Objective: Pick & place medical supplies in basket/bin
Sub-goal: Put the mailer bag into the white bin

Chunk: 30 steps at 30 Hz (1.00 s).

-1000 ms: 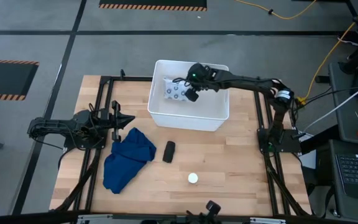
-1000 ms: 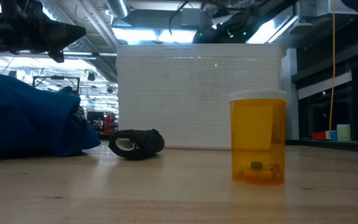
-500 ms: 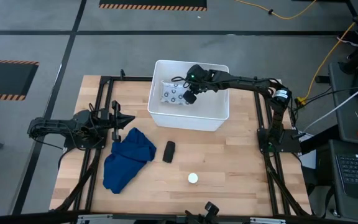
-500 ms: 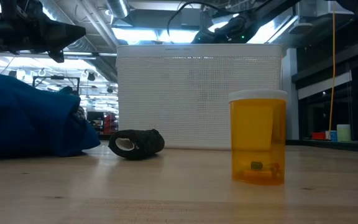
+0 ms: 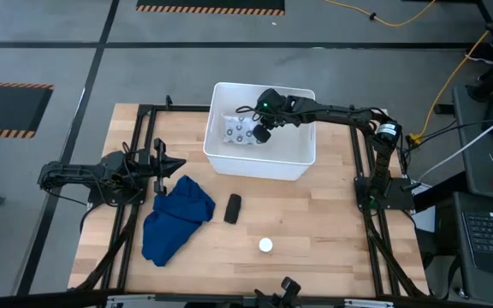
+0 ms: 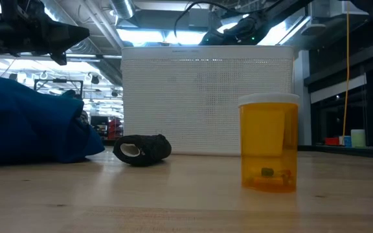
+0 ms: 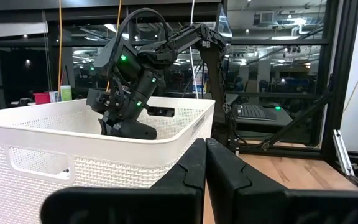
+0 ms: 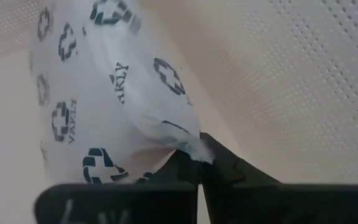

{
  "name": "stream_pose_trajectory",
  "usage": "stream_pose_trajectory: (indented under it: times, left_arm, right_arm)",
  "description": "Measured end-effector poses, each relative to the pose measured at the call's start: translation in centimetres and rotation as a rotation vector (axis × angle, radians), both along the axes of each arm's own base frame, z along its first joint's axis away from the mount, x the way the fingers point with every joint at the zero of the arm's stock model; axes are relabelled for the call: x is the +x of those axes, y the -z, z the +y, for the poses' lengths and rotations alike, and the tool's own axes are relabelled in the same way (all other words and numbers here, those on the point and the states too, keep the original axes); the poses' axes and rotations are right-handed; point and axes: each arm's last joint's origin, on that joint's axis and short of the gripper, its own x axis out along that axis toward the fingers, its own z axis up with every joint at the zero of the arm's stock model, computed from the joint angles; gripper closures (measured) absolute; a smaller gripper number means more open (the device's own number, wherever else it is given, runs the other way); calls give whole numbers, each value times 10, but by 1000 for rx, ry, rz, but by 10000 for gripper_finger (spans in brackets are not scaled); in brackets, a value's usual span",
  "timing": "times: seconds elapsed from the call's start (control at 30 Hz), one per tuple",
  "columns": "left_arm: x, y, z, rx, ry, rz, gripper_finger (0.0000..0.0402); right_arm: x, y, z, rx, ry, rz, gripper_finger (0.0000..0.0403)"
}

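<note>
The right pincer (image 5: 262, 133) reaches inside the white tub (image 5: 302, 162), pinching a corner of the ring-printed white packet (image 5: 238, 128); its arm hides the packet's far edge. From table height the tub's wall conceals both. The left pincer (image 5: 176, 164), pressed together, waits over the tabletop (image 5: 315, 222).

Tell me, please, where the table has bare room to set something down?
Bare wood lies right of the small black oblong and white cap, below the tub. The left side is crowded: blue cloth and left gripper. In the tub, the right gripper pinches the packet.
</note>
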Motion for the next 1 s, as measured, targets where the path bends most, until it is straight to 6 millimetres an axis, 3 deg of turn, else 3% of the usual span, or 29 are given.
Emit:
stream_pose_trajectory:
  times: [0.5,0.77,1.0]
  left_arm:
    - [0,0,0,0,0,-4,398]
    - [0,0,0,32,-10,3,398]
    - [0,0,0,32,-10,3,397]
  right_arm:
    - [4,13,-2,-11,-39,43,382]
    - [5,11,-3,-42,-77,47,320]
    - [10,-21,-6,-49,-81,41,279]
